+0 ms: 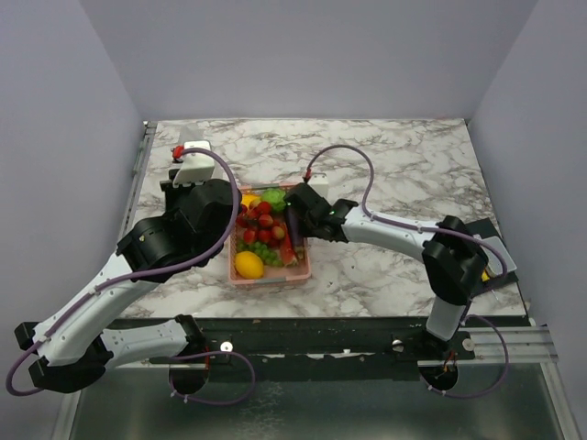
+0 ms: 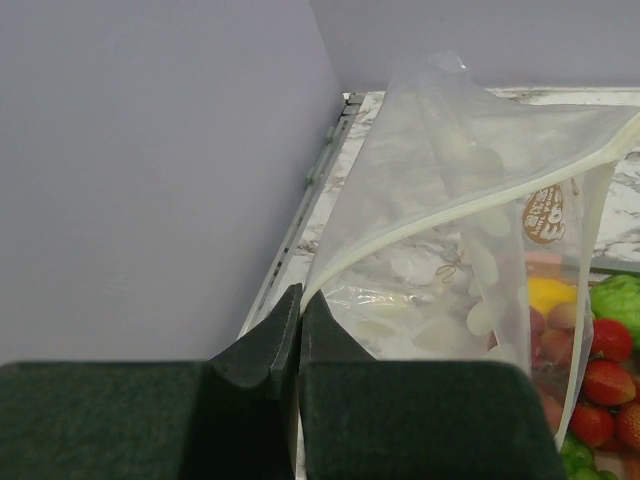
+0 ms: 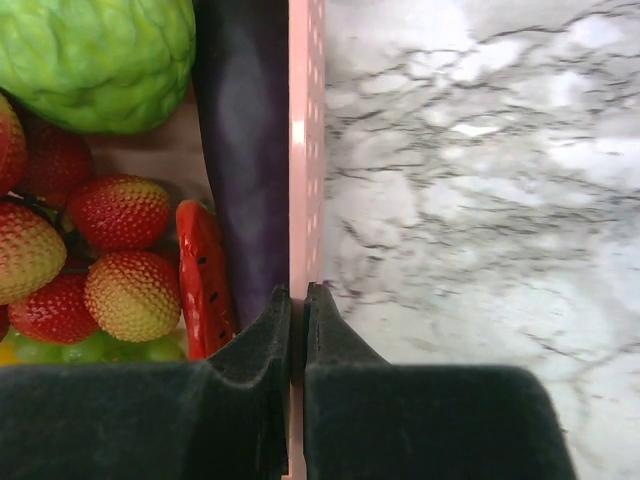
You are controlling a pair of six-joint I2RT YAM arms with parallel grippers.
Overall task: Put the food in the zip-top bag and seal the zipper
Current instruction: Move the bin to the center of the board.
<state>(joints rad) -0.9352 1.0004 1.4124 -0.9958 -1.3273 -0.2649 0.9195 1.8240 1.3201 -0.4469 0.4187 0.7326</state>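
Pale lilac walls point(image 1: 275, 55) close in a marble-patterned desk point(image 1: 404, 165). Nothing is bagged yet. The bag point(image 2: 430, 140), clear and crinkly, rises empty just ahead of the left jaws, which are pinched closed on its edge. Its whitish zipper point(image 2: 470, 203) looks unsealed. The food point(image 1: 261, 234) sits in the pink slotted basket point(image 3: 303, 130), whose thin wall the right jaws clamp. Left of those jaws lie a smooth dark eggplant point(image 3: 245, 150), pebbled strawberries point(image 3: 130, 295) and a knobbly green fruit point(image 3: 100, 60). Both filling the bag and sealing it are yet to be done.
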